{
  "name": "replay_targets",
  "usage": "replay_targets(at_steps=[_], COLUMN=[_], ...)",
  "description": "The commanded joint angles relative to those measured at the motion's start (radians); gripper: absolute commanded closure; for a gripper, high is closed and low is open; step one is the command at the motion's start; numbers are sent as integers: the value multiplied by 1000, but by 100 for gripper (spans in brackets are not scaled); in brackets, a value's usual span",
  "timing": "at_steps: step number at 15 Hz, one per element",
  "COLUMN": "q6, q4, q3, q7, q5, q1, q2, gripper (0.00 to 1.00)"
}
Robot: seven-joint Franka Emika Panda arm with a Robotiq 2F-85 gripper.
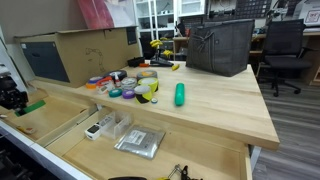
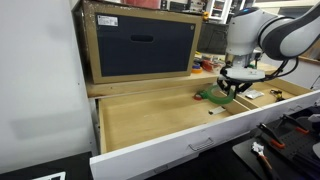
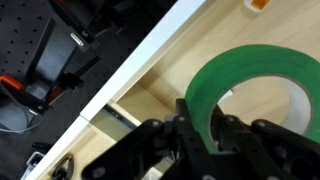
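Note:
My gripper (image 3: 200,128) is shut on the rim of a green tape roll (image 3: 262,68), one finger inside the ring and one outside. The roll hangs over the wooden floor of an open drawer (image 3: 170,75), close to the drawer's white front edge. In an exterior view the gripper (image 2: 237,86) is low inside the drawer (image 2: 150,120) with the green roll (image 2: 212,95) beside it. In an exterior view the gripper (image 1: 11,95) is at the far left with the green roll (image 1: 35,105) at its tip.
A cardboard box (image 1: 92,50) stands on the wooden desk top (image 1: 220,105), with several tape rolls (image 1: 140,85), a green cylinder (image 1: 180,94) and a black bag (image 1: 220,45). The drawer holds a plastic packet (image 1: 138,142) and small white items (image 1: 100,127). An office chair (image 1: 285,50) stands behind.

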State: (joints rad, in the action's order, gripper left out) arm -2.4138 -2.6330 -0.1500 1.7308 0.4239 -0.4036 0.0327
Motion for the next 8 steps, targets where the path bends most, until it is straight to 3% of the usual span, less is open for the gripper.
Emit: replay_targets(at_steps=[1, 8], q6=[-7, -224], q4=[-74, -127], q3=[-21, 7], q7=[-29, -247], q5=[72, 275], q1=[112, 298], q2=[139, 229], gripper=[94, 94])
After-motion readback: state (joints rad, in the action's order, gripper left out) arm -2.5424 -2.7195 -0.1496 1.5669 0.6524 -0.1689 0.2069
